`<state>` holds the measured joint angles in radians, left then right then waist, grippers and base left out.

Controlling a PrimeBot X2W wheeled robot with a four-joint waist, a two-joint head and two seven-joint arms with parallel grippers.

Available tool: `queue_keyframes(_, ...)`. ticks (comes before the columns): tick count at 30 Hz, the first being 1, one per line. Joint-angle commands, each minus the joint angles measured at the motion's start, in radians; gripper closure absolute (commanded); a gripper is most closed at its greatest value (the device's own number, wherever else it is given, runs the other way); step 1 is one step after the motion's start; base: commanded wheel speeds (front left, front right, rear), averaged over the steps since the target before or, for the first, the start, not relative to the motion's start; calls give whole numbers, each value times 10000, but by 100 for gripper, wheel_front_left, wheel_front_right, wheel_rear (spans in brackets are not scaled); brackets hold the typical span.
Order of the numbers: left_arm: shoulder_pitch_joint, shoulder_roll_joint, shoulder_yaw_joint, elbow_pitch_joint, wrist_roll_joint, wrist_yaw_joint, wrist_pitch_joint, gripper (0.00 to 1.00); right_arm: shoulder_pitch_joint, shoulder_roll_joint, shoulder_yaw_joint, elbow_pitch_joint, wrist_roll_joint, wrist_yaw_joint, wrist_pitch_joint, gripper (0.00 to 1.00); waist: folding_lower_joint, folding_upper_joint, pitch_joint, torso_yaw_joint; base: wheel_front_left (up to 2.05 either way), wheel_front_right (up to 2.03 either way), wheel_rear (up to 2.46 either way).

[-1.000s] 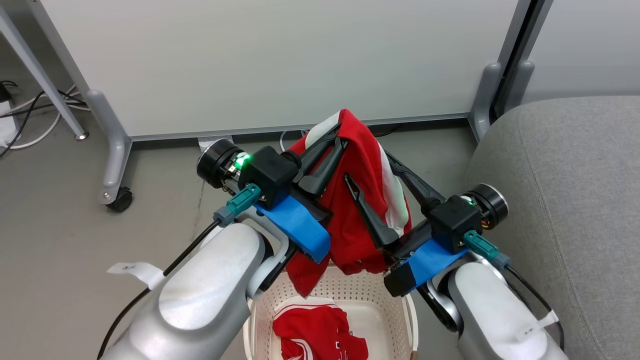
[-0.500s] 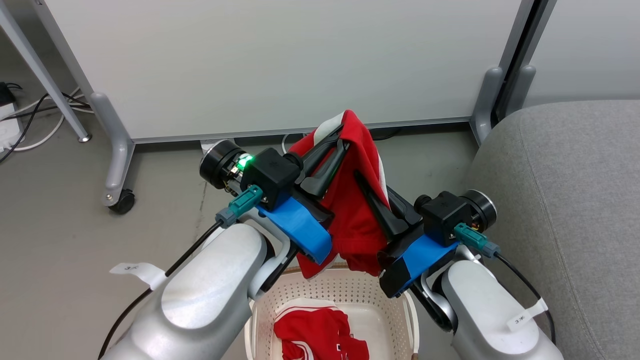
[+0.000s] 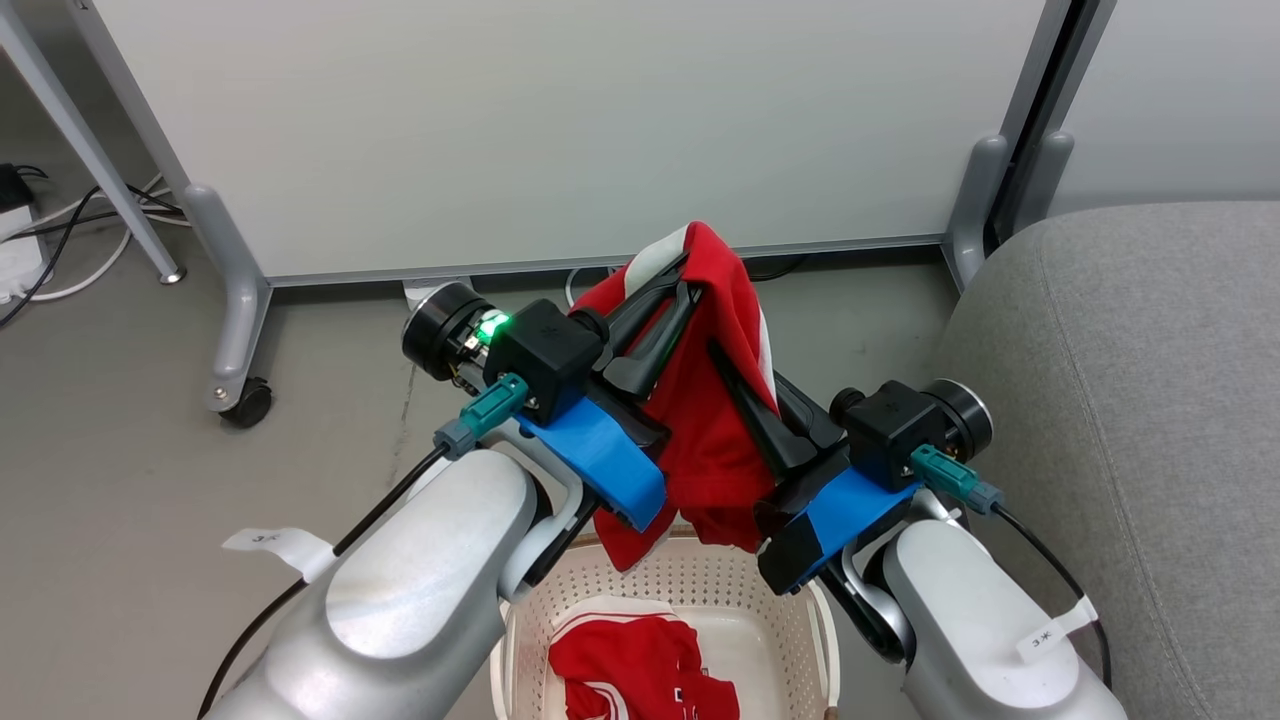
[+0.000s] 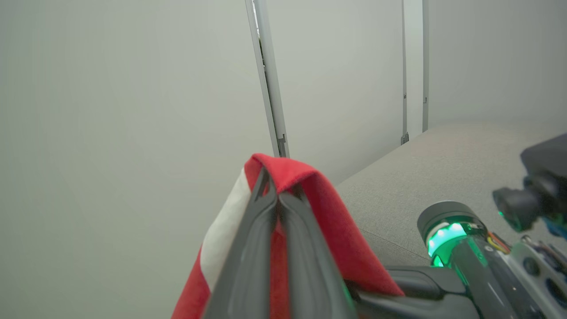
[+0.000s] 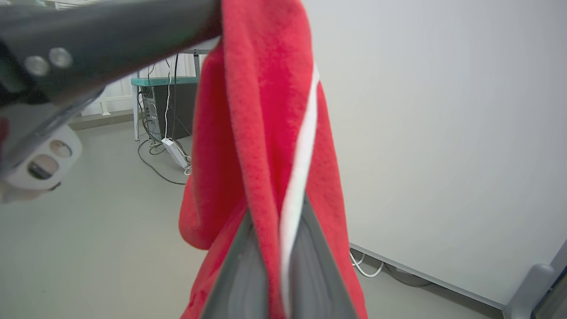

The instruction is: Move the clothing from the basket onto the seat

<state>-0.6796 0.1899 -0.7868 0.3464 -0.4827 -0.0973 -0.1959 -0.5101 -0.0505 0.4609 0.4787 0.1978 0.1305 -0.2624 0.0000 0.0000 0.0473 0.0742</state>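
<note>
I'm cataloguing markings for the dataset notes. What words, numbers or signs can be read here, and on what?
Tag on left arm's cable: short dark mark, too small to read.
Tag on right arm's cable: short dark mark, too small to read.
Lower garment, in the basket: white print, cut off by the picture's edge, unreadable.
Raised garment: white stripes, no lettering seen.

Hanging garment point(image 3: 710, 450) above basket point(image 3: 700, 590)

The hanging garment sits between the left gripper point(image 3: 683, 280) and right gripper point(image 3: 716, 352). A second garment point(image 3: 640, 675) lies in the basket. The seat point(image 3: 1130, 400) stands to the right, a partition point(image 3: 560, 130) behind.
</note>
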Motion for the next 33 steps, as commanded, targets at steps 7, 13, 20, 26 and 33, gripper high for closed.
queue_keyframes(7, -72, -2, -17, 40, -123, 85, 9, 0, -12, 1, -51, -146, 79, 5, -38, 100, 0, 0, 30, 23, 0, 0, 0)
queue_keyframes(13, -104, -3, -118, 38, -84, 127, -7, 0, -5, 2, -151, -268, 127, 5, -38, 100, 0, 0, 65, 50, 0, 0, 0)
queue_keyframes(20, -19, 37, -190, 30, -70, 179, -66, 0, 191, 2, -676, -431, 161, 5, -38, 100, 0, 0, 116, 45, 0, 0, 0)
queue_keyframes(26, 116, 90, -245, 26, -99, 231, -83, 0, 291, -1, -1074, -583, 134, 5, -38, 100, 0, 0, 199, -203, 0, 0, 0)
queue_keyframes(33, 310, 197, -276, -40, -121, 335, -170, 0, 347, -1, -1278, -820, 23, 5, -38, 100, 0, 0, 311, -808, 0, 0, 0)
